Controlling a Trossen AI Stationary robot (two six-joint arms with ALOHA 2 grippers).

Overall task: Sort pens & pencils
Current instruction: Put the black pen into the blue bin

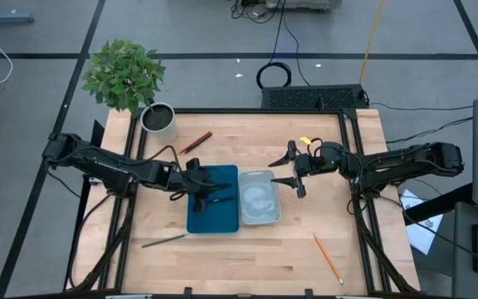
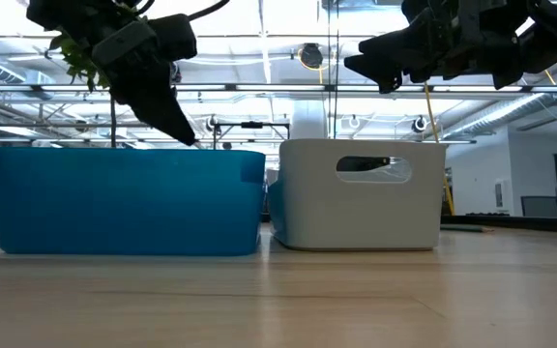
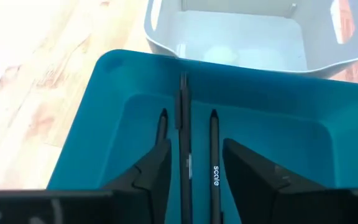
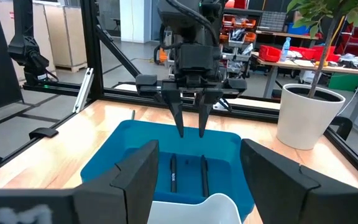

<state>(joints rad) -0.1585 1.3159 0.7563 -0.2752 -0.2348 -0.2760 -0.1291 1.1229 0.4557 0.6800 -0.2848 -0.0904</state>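
Fingers (image 3: 154, 171) of your left gripper (image 1: 196, 184) stood apart above the blue tray (image 1: 196, 218), and you held nothing between them. A black pen (image 3: 184, 149) lay lengthwise in the gap below those fingers, on the tray floor; two more pens (image 3: 214, 155) lay beside it, one on each side, all three roughly parallel and pointing toward the white bin (image 1: 259, 199). Your right gripper (image 1: 299, 170) hung over the table just beyond the white bin's far side, its fingers spread wide and empty, facing the tray and your left gripper (image 4: 190, 121) across it. The white bin touched the blue tray along one long side and you had no pencils in it. Four pencils remained on the bare table (image 1: 305, 249): a red pencil (image 1: 196, 143) and a darker one side by side near the white plant pot (image 1: 158, 120), a dark grey-green pencil (image 1: 163, 242) near the tray's corner on your left arm's side, and an orange pencil (image 1: 328, 258) toward the table edge on your right arm's side.
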